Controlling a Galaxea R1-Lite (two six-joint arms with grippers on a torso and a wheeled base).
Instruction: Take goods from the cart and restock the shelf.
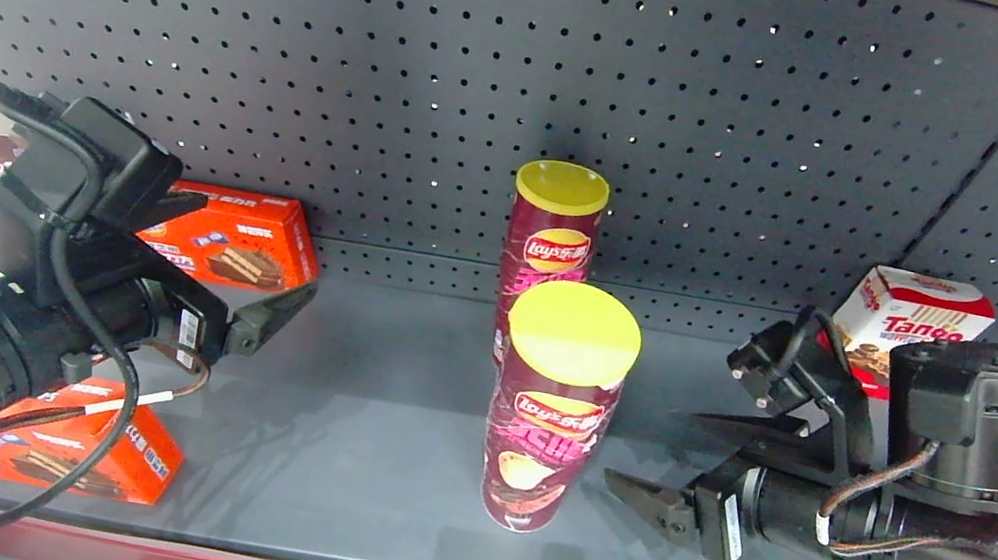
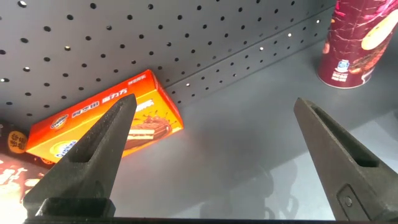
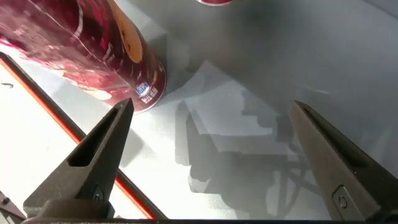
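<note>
The front chip can is standing upright on the shelf just beside the right pincer, the rear can farther beyond. Both pincers are gaping wide, holding nothing (the left pincer is hovering near an orange box).

Grey shelf, front canister stood upright at centre, rear canister set just behind, orange box laid at back left, second orange box at front-left corner, wafer box at back right.
</note>
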